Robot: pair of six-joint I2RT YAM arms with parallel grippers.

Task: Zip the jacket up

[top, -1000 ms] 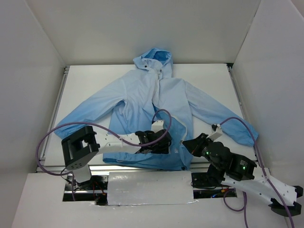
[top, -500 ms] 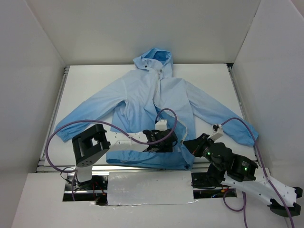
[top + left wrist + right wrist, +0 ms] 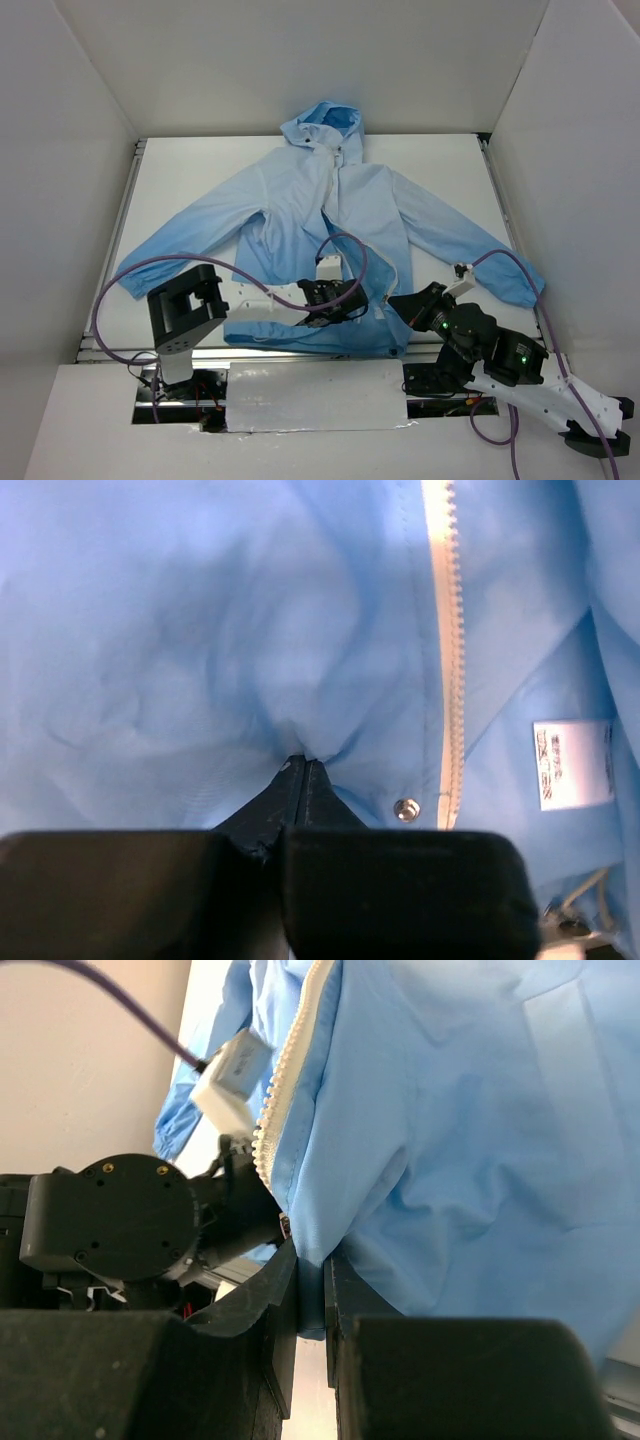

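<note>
The light blue jacket [image 3: 300,205] lies spread on the white table, hood at the far end, its lower front still open. My left gripper [image 3: 352,298] is low over the bottom front; in the left wrist view it [image 3: 304,772] is shut on a pinch of jacket fabric just left of the white zipper [image 3: 445,650] and a metal snap [image 3: 406,808]. My right gripper [image 3: 398,302] is at the hem's right corner; the right wrist view shows it [image 3: 324,1272] shut on a fold of the jacket's edge, beside the zipper teeth [image 3: 285,1070].
White walls enclose the table [image 3: 190,165] on three sides. The left arm's purple cable [image 3: 345,245] loops over the jacket. A white care label [image 3: 570,765] shows inside the jacket. The left arm's wrist [image 3: 110,1220] sits close to my right gripper.
My left gripper has closed, pinching the jacket fabric beside the zipper, after sliding a little to the right over the hem. The right gripper keeps its hold and barely moved.
</note>
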